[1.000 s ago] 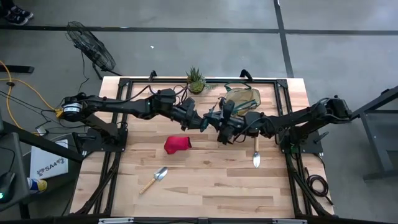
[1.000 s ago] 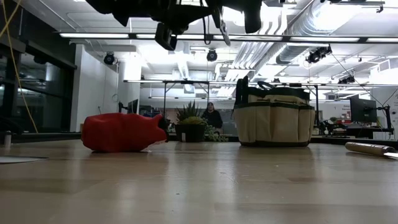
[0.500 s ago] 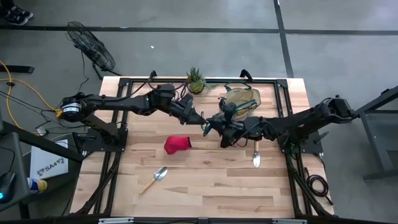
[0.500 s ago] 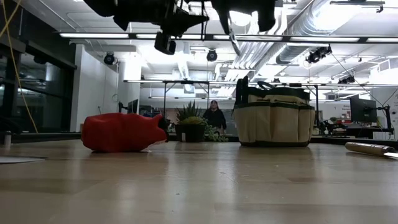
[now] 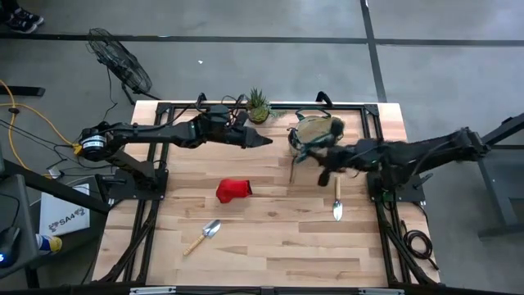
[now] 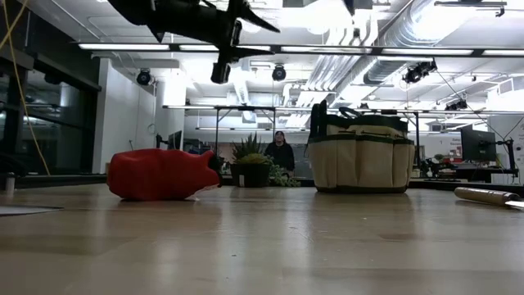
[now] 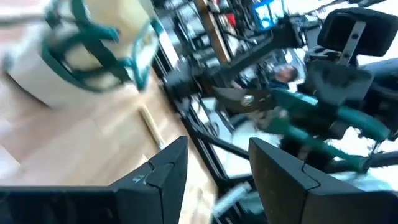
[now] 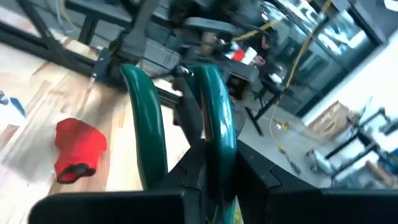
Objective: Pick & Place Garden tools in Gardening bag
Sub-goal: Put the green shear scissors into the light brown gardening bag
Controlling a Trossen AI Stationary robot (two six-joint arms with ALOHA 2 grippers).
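Handoff done: left tool (image 5: 266, 141), spread and empty, pulled back toward upper centre of the high view. Right tool (image 5: 304, 151), pinching teal shears (image 8: 205, 124), swung from mid-desk to just beside the bag (image 5: 318, 129); drop-in likely next. Glove (image 5: 233, 190) and two trowels (image 5: 336, 199) still on the wooden desk (image 5: 270, 246). Open workshop behind, a person far off.

Bag mouth: my right gripper (image 5: 300, 153) with shears (image 8: 205, 118) crowds the gardening bag (image 5: 321, 127) rim.
Centre table (image 5: 270, 238): bare between red glove (image 5: 233, 190) and trowel (image 5: 336, 198).
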